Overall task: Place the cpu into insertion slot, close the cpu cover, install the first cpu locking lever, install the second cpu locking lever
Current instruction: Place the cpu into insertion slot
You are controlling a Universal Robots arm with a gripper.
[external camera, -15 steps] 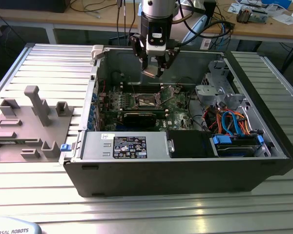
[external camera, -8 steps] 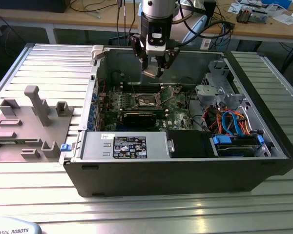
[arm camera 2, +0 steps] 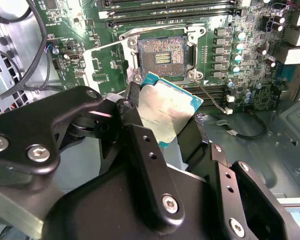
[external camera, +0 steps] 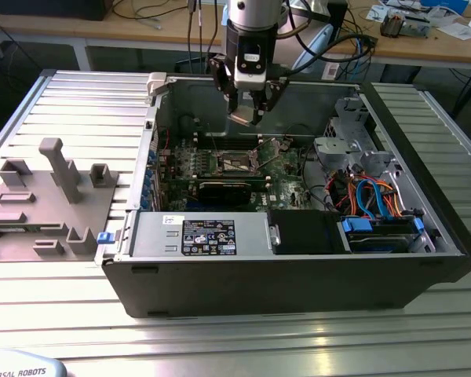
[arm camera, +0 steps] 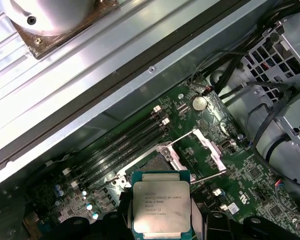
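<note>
The cpu (arm camera 2: 167, 112) was a flat square chip with a dull silver metal top, a teal-green edge and a few lines of faint small print. The gripper (arm camera 2: 165, 122) held it, its black fingers (arm camera 2: 140, 140) closed against two opposite edges of the chip. In the exterior view the gripper (external camera: 247, 110) hung inside the open computer case (external camera: 298, 275), above the green motherboard (external camera: 286, 177). In the first wrist view the cpu (arm camera: 161, 207) lay level, held apart from the board.

The insertion slot (arm camera 2: 162, 55) sat bare, its dark contact field framed by shiny metal. The cpu cover (arm camera 2: 102, 65), a thin silver frame, stood swung open to one side of the slot. A thin wire locking lever (arm camera 2: 210, 97) stuck out free beside the slot. Long memory slots (arm camera 2: 165, 6) ran along the slot's far side.

In the exterior view a power supply (external camera: 208, 236) carried a black and white label. Blue and orange cables (external camera: 373, 192) lay on the exterior view's right. A grey fixture block (external camera: 55, 196) rested on the ribbed metal tabletop (external camera: 220, 338).
</note>
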